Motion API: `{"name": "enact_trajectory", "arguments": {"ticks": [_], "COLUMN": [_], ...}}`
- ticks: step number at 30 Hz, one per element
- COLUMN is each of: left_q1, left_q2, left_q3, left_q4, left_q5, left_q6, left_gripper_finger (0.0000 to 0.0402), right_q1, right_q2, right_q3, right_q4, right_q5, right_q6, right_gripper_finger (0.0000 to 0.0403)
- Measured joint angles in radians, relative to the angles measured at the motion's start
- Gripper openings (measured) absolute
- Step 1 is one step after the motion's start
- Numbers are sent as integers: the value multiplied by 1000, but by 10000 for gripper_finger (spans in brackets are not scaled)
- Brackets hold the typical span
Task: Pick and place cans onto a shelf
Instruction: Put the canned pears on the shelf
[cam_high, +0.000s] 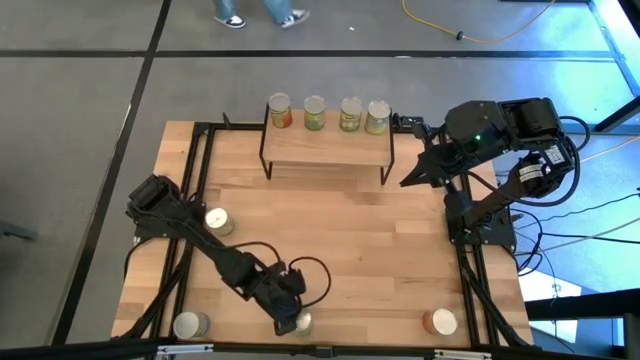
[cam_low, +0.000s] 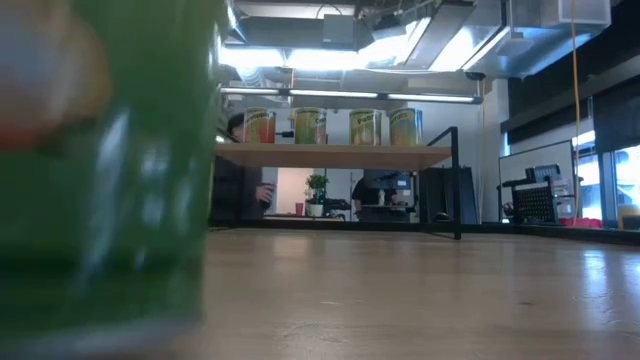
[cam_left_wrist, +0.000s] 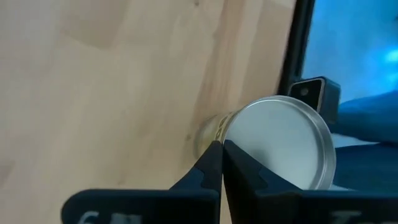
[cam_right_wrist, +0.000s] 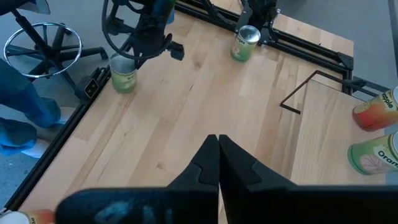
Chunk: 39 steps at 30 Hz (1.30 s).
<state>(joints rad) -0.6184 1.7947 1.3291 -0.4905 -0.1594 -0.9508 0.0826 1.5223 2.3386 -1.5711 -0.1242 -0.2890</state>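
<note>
A: Where do the cans stand?

B: Four sit in a row on the shelf (cam_high: 327, 148) top board. A green can (cam_high: 302, 322) stands at the table's near edge, with three more loose: one (cam_high: 217, 220) by the left arm, one (cam_high: 190, 324) at the near left corner, one (cam_high: 440, 321) near right.

A: And the grippers?

B: The left gripper (cam_left_wrist: 221, 149) is at the green can, fingers pressed together, the can's top rim between them. The right gripper (cam_right_wrist: 218, 144) hangs beside the shelf, fingers also together, empty.
</note>
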Motion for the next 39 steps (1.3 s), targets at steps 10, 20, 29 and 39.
{"name": "enact_trajectory", "arguments": {"ticks": [10,20,29,39], "left_q1": [64,144,260,486], "left_q2": [0,-2,-2,-37], "left_q3": [292,617,908,1026], "left_q4": [-324,-749,-1061,-1082], "left_q5": [-6,-107,-221,-249], "left_q6": [133,122,122,252], "left_gripper_finger": [0,0,0,0], "right_q1": [0,0,0,0], "right_q2": [0,0,0,0], "right_q3": [0,0,0,0], "right_q4": [0,0,0,0], "right_q5": [0,104,167,168], "right_q6": [-4,23,24,26], "right_gripper_finger": [0,0,0,0]}}
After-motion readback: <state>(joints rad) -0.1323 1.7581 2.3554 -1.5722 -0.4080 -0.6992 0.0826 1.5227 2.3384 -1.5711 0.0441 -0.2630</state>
